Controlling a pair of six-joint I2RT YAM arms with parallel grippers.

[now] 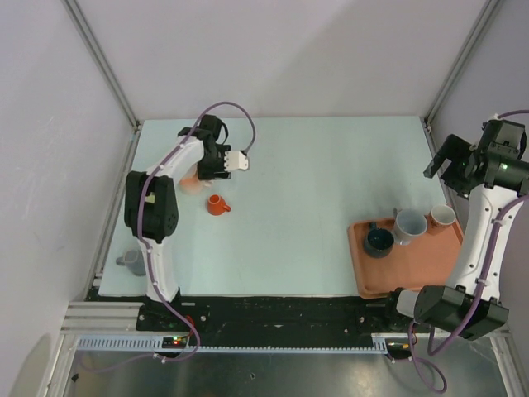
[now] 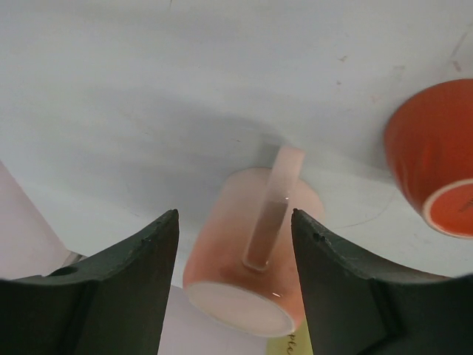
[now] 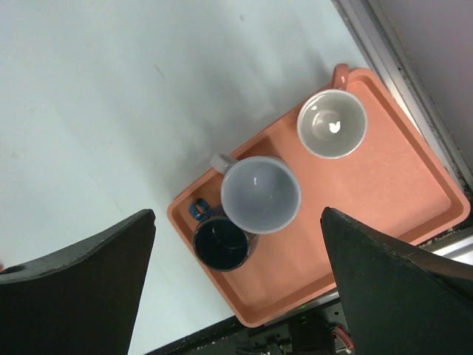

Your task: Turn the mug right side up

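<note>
**Status, both arms**

L gripper point(image 2: 235, 214): fingers part open, one on each side of the pink mug point(image 2: 218, 251). A sliver of table point(image 2: 148, 89) shows between my left-hand finger point(image 2: 126, 281) and the mug wall. My other finger point(image 2: 347, 288) overlaps the mug's edge in the wrist view, so contact on that side can't be confirmed. No closed grip is visible and the mug sits on the table.

Pink mug, position: far-left part of the table, under my L wrist and mostly hidden by the arm in the top view. In the wrist view its flat pale base end faces the cam and the handle point(image 2: 272, 207) runs along the side turned toward me. The opening isn't visible.

Orange mug point(image 2: 429, 148): near the pink one, not touching it, off to the right of my L fingers. Its base ring shows in the wrist view.

R gripper point(image 3: 238, 213): fingers spread wide, nothing between them, held high above the orange tray point(image 3: 384, 192) at the near-right of the table.

Tray contents, three mugs, all opening-up:
- grey mug point(image 3: 260, 194), mid tray
- dark blue mug point(image 3: 220, 244), touching or just beside the grey one, near the tray's corner
- white-lined mug point(image 3: 332, 123), apart from the other two, by the tray rim

One more grey mug point(image 1: 130, 260) sits at the near-left edge of the table, beside my L arm's lower link. Orientation can't be told at that size.
</note>
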